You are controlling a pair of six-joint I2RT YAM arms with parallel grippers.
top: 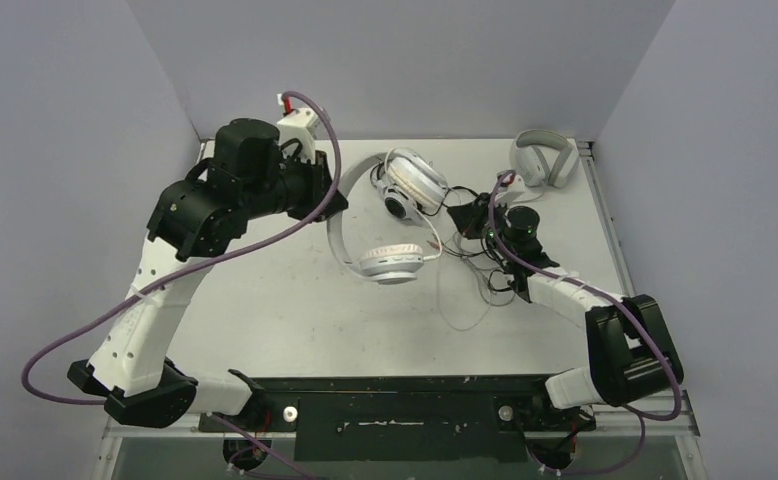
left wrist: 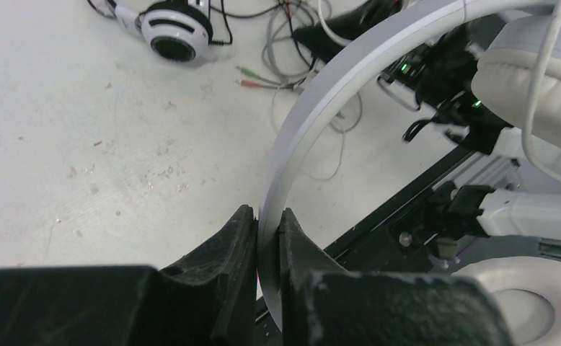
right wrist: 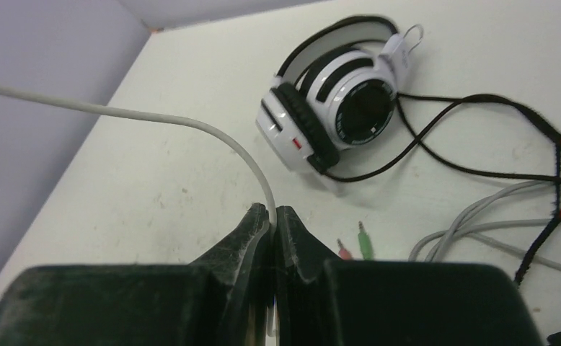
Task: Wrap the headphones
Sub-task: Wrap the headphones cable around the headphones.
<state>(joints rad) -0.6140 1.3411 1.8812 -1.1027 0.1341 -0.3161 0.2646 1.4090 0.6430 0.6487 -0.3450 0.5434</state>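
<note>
The left gripper [left wrist: 267, 216] is clamped tight on the headband [left wrist: 321, 94] of the white headphones [top: 395, 262]. It holds the pair at centre of the overhead frame, apparently as a steady core for winding. The right gripper [right wrist: 272, 213], jaws all but closed, pinches the thin cable [right wrist: 191, 124], which arcs off the left edge, seemingly drawn out to wrap. The black-and-white headset [right wrist: 335, 101] lies on the desk [top: 295, 310] just beyond, its black cable [right wrist: 465, 101] tangled with a grey cable [right wrist: 472, 223] at right. Where the pinched cable meets its earcup is out of view, and overhead, the right fingertips are lost among wires.
</note>
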